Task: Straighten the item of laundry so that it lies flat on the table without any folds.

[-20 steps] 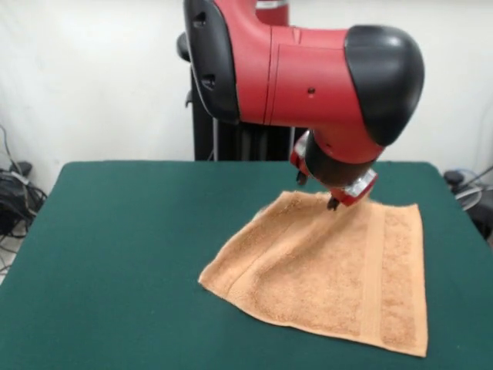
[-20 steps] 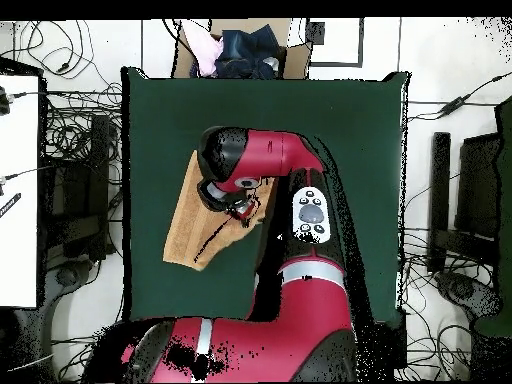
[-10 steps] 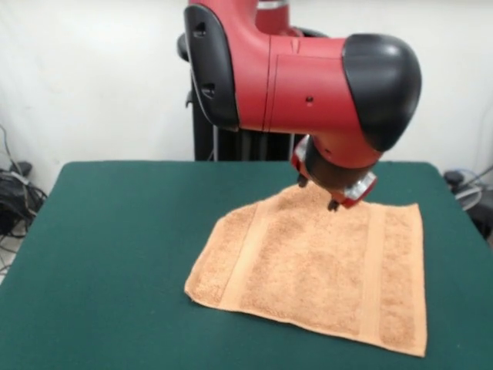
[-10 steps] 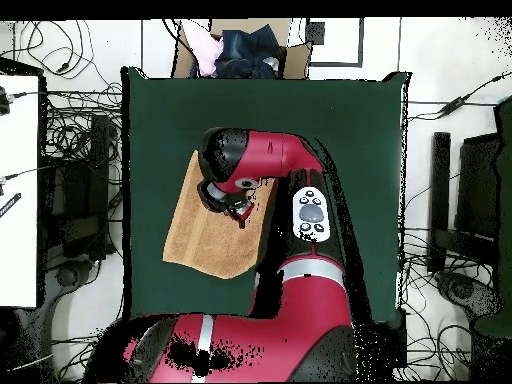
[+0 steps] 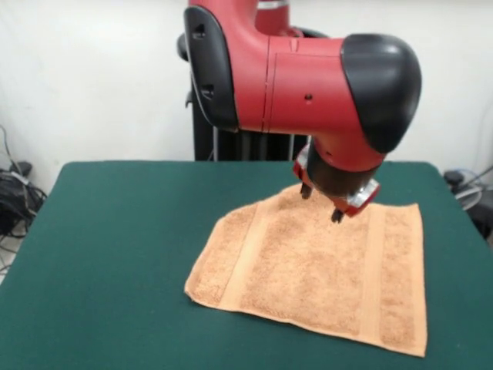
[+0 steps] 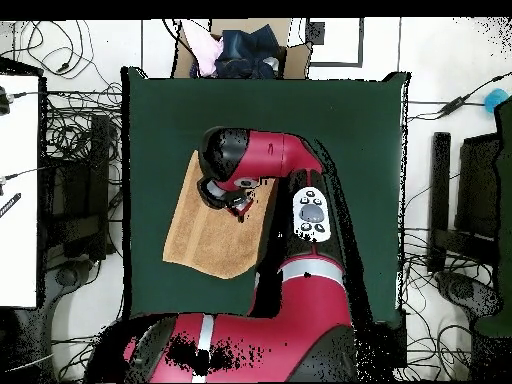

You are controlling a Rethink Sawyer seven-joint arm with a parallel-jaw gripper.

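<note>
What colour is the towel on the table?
Light orange-tan towel with two flat woven bands; clearest in the front view.

You can't see all of the towel's (image 5: 323, 270) far edge in the front view; the gripper (image 5: 322, 202) and wrist cover part of it. Overhead, the arm (image 6: 260, 160) hides its corner. No tag discernible. Jaws spread well apart.

The light orange-tan terry cloth towel (image 5: 320, 274) lies spread on the large dark green felt-like tabletop (image 5: 115, 254), in the front view toward the right side and reaching close to the near edge. The red and black arm's pincer (image 5: 322, 203) hangs over the towel's far edge, its two fingertips (image 5: 306, 191) set apart. In the overhead view the towel (image 6: 205, 235) sits toward the tabletop's (image 6: 340, 130) left side, partly under the arm.
</note>
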